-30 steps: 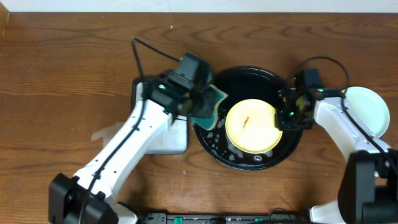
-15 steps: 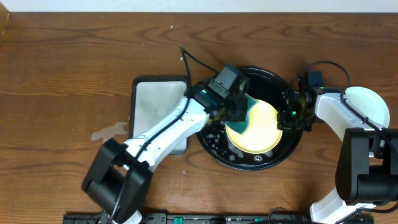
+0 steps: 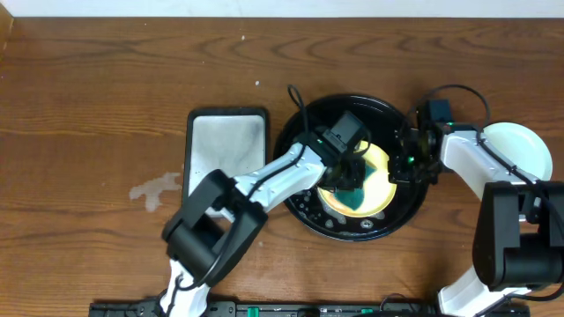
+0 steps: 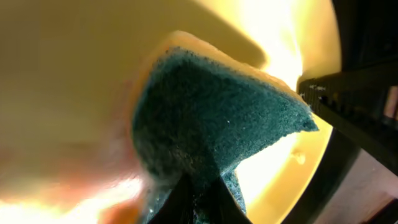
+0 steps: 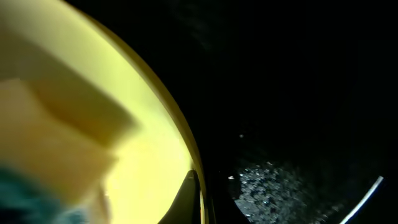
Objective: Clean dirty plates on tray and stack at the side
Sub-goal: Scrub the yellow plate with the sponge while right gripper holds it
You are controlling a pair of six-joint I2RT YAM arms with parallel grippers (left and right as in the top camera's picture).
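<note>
From above, my left claw (image 3: 351,176) is pinching a teal-and-yellow scouring sponge (image 3: 356,199) and pressing it onto the small round yellow plate (image 3: 379,163). That plate is lying inside the large round glossy black tray (image 3: 304,210), at the middle of the frame. My right claw (image 3: 407,164) is sitting at the yellow plate's right rim, bracing it, I judge, so it is not sliding under the scrubbing. A pale mint-green plate (image 3: 520,150) is waiting at the right edge on the brown wooden table (image 3: 106,88) (the side stack, I would guess). A rectangular white sponge tray (image 3: 227,145) is lying just left of the black tray.

From my left wrist, the sponge (image 4: 211,118) is filling the centre, folded against the yellow plate (image 4: 74,74). My left claw (image 4: 199,200) is closing tight on its lower end at bottom centre. At the right, my right claw's dark toothed fingers (image 4: 348,102) are meeting the rim.

From my right wrist, the yellow plate (image 5: 143,168) is curving from upper left to bottom centre, with the wet black tray (image 5: 298,93) beyond. One fingertip (image 5: 191,190) is touching the rim and its partner is hidden, so I am judging this claw narrow, clamped on the rim.
</note>
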